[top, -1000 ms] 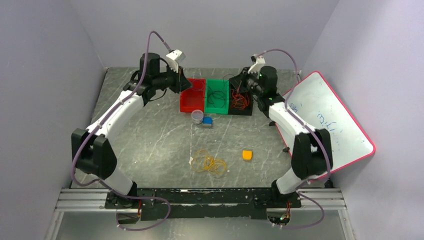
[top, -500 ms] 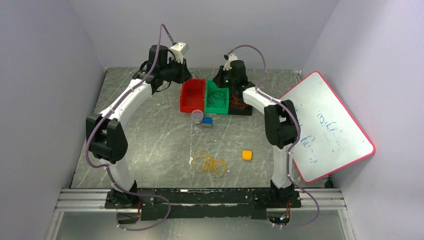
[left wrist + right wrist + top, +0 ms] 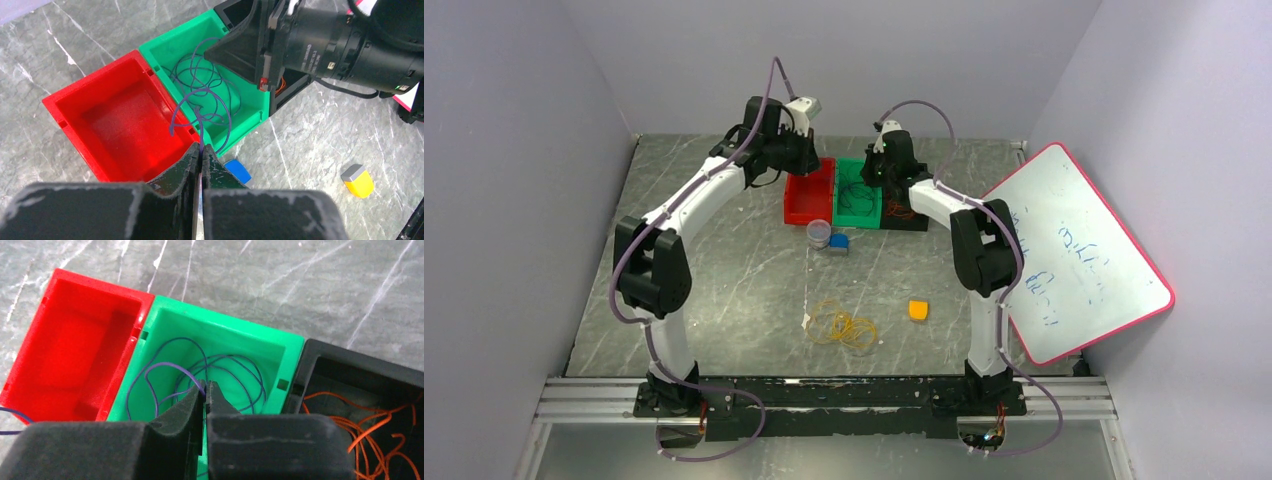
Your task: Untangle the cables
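pinches a thin purple cable (image 3: 202, 91) tight in the closed left gripper (image 3: 201, 148), right above where the red box (image 3: 125, 120) meets the green box (image 3: 174, 46). pinches a purple loop (image 3: 170, 363) in the closed right gripper (image 3: 206, 388) over the green box. finds orange cables (image 3: 372, 430) in the black box (image 3: 350, 360), yellow cables (image 3: 844, 326) on the table (image 3: 724, 270).

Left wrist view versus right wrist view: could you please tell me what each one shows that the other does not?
Only the left wrist view shows the left end effector, shut on a strand of the purple cables lifted from the green bin, plus a blue object and a yellow block. Only the right wrist view plainly shows orange cables spread inside the black bin. Both show the empty red bin, purple cables lying in the green bin, and the shut right end effector over it.
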`<control>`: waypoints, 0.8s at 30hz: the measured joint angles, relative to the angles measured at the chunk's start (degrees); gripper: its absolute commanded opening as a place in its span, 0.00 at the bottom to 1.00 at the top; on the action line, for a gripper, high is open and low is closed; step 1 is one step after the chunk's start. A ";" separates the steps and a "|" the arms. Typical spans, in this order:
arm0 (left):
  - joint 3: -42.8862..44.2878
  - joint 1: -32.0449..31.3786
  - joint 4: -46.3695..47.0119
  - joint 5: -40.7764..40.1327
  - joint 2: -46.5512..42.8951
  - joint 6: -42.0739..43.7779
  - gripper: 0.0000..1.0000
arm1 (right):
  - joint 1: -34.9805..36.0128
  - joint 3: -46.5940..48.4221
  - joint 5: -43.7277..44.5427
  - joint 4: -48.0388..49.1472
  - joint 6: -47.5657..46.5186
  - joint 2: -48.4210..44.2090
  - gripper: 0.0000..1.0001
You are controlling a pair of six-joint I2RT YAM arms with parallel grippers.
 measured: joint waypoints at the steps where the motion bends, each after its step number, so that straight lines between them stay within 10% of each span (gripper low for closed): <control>1: 0.50 -0.20 -0.09 -0.02 0.22 -0.02 0.07 | 0.00 -0.17 0.15 -0.31 -0.22 -0.07 0.10; 24: 7.80 -1.90 -2.23 -3.06 7.41 -0.11 0.07 | -0.74 -6.91 -2.54 -1.27 -2.95 -11.89 0.47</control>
